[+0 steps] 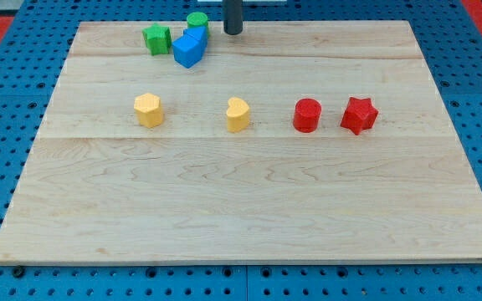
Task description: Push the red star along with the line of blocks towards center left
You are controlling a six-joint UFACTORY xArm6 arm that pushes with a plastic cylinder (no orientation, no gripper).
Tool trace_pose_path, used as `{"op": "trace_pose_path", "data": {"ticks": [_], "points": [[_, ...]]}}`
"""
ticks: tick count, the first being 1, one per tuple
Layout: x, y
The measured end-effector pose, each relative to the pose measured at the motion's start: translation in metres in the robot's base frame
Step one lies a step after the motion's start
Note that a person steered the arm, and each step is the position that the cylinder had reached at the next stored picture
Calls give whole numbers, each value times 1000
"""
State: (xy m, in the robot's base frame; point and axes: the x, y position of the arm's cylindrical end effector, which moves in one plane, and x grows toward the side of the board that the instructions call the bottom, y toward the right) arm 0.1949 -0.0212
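On the wooden board (249, 209), my tip (233, 32), a bare end effector grasping nothing, stands far from the red star (359, 115).

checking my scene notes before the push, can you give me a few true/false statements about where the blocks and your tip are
1. The red star is the block farthest toward the view's right in the middle row. True.
2. My tip is touching the red star. False: it is near the view's top edge, just right of the green cylinder, far from the star.
3. The red cylinder sits directly left of the star. True.
4. Both yellow blocks are touching. False: the yellow hexagon and the yellow heart stand clearly apart.
5. The blue block lies in the row with the red blocks. False: it is clustered near the top with the green star.
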Motion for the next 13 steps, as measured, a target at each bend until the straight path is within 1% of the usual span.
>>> {"op": "trace_pose_path", "data": {"ticks": [1, 2, 3, 4, 5, 6, 7, 8, 9, 10, 11, 13], "points": [[-2, -18], [-1, -49], [9, -83], [14, -21], [14, 93], [33, 206], [70, 322], [112, 367], [150, 365], [211, 358], [230, 324], [215, 194]]}}
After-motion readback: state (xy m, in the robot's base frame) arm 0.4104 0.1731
